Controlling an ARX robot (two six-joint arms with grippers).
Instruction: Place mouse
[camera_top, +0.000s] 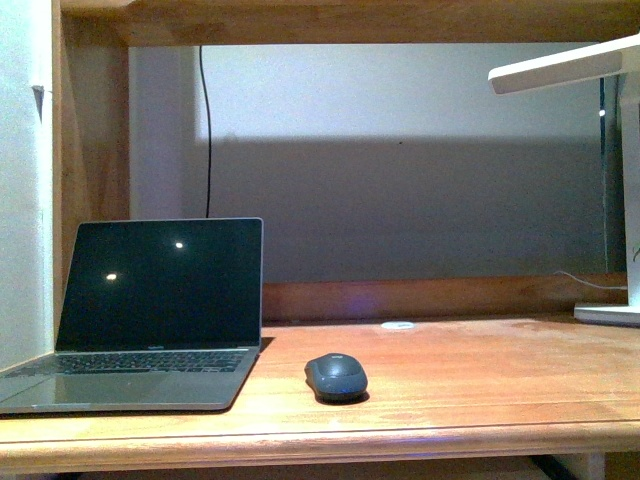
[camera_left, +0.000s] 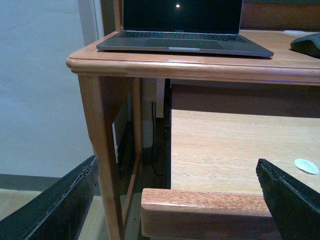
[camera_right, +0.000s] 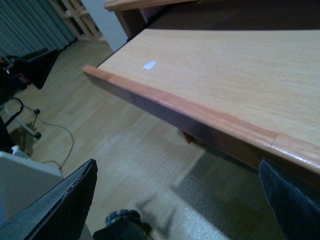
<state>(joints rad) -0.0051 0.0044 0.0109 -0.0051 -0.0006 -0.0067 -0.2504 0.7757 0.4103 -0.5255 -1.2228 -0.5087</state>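
The dark grey oval mouse (camera_top: 336, 377) rests on the wooden desk (camera_top: 480, 380), just right of the laptop (camera_top: 150, 310), near the front edge. In the left wrist view only its edge (camera_left: 307, 45) shows on the desktop at the far side. My left gripper (camera_left: 177, 207) is open, low in front of the desk's lower shelf edge, with nothing between its fingers (camera_left: 55, 210). My right gripper (camera_right: 177, 207) is open over the floor beside a lower wooden shelf (camera_right: 240, 70), holding nothing. Neither arm shows in the front view.
A white desk lamp (camera_top: 610, 200) stands at the right. A flat white disc (camera_top: 397, 325) lies at the back of the desk. A white sticker (camera_left: 306, 166) sits on the lower shelf. The desk leg (camera_left: 102, 150) is close to my left finger. A wheeled base (camera_right: 120, 222) is on the floor.
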